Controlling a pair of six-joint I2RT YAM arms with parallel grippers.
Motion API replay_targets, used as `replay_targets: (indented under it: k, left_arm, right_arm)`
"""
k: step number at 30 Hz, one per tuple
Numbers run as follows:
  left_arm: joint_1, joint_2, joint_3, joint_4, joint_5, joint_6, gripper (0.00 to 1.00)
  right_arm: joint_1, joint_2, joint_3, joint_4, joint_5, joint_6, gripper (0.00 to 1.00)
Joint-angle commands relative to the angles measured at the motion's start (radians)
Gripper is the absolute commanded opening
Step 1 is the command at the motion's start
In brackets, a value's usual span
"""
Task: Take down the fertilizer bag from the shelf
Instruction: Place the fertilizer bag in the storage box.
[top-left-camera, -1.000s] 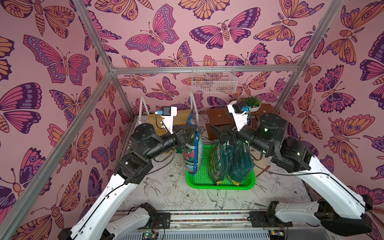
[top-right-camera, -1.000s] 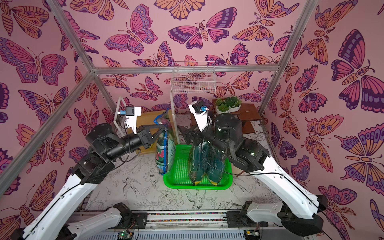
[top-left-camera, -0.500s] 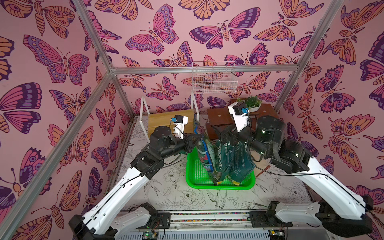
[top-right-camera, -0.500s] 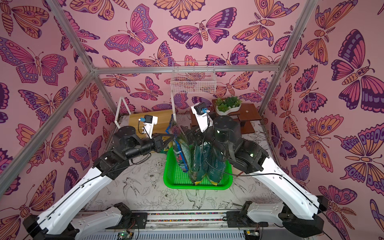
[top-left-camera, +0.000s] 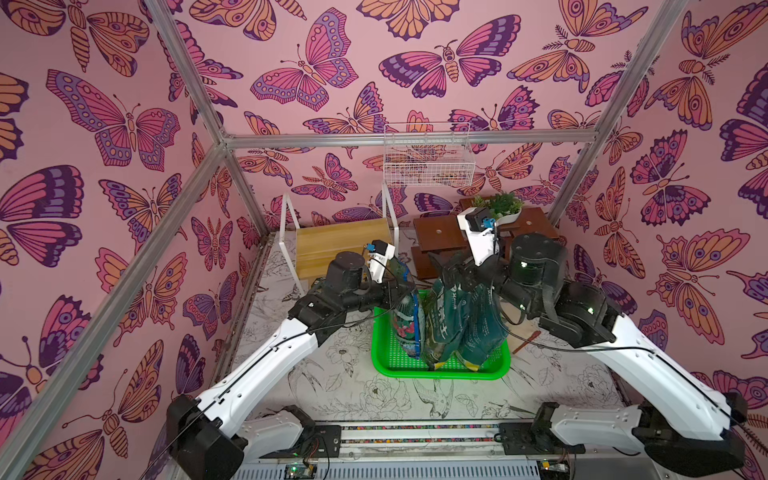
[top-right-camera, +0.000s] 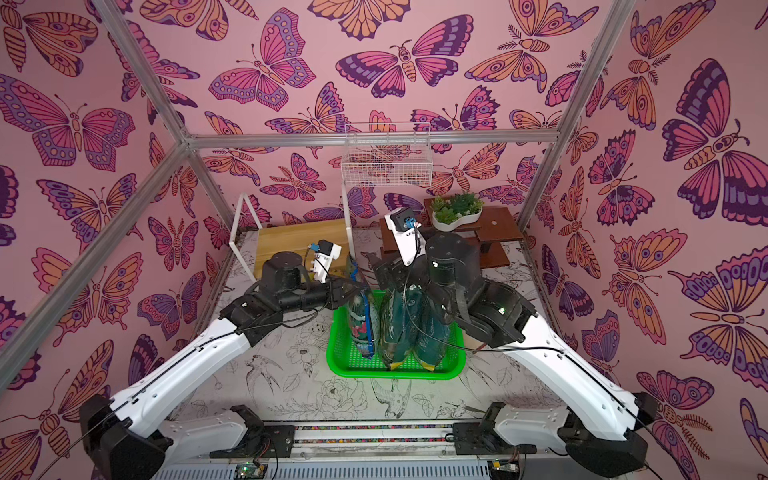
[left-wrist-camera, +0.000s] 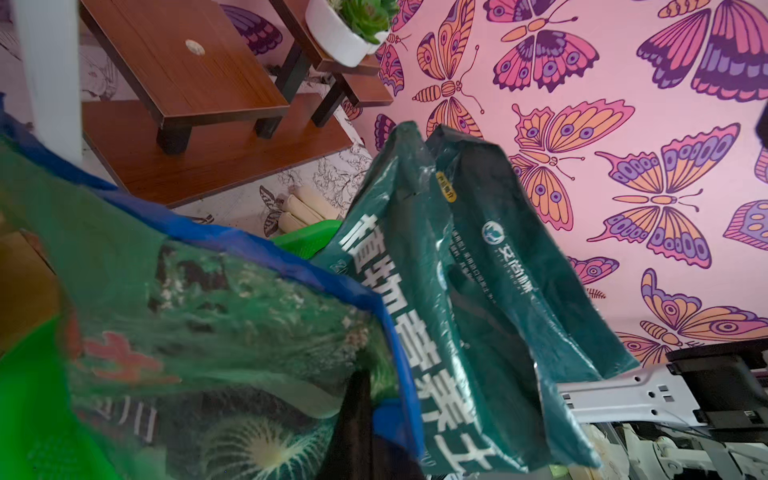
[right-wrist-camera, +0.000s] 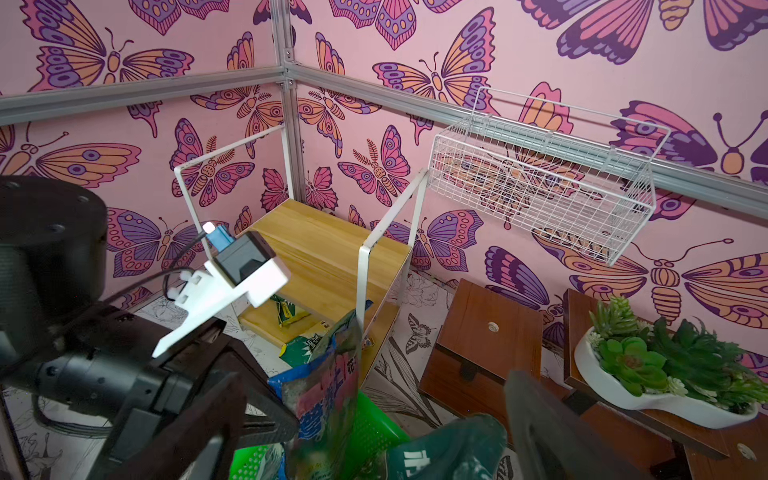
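The fertilizer bag (top-left-camera: 409, 322) (top-right-camera: 360, 320) is colourful with a blue edge. It hangs upright in the left part of the green tray (top-left-camera: 440, 372) (top-right-camera: 395, 372), its lower end down inside. My left gripper (top-left-camera: 409, 287) (top-right-camera: 356, 289) is shut on its top edge; in the left wrist view the bag (left-wrist-camera: 208, 332) fills the near field. My right gripper (top-left-camera: 457, 270) (top-right-camera: 395, 266) stands open over the tops of two dark green bags (top-left-camera: 465, 328) (right-wrist-camera: 449, 449) beside it. The shelf (top-left-camera: 340, 245) (right-wrist-camera: 328, 257) stands behind left, its top board bare.
A dark brown stepped stand (top-left-camera: 440, 237) with a white planter of succulents (top-left-camera: 498, 208) is at the back right. A white wire basket (top-left-camera: 428, 162) hangs on the back wall. Small packets (right-wrist-camera: 286, 309) lie on the shelf's lower board. A wooden-handled tool (top-left-camera: 525, 340) lies right of the tray.
My left arm lowered the fertilizer bag into the tray, beside the dark green bags. The right gripper stayed open over them.
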Motion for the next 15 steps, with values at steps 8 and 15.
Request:
replay_targets:
  k: [8,15]
  left_arm:
    - [0.002,-0.008,-0.005,0.099,0.125,0.044,0.00]
    - [0.002,-0.048,-0.033,-0.069,0.112,0.106,0.00]
  right_arm:
    - [-0.016,-0.018,-0.021,0.001,0.016,-0.013,0.99]
    - [-0.021,-0.020,-0.030,0.003,0.014,-0.020,0.99]
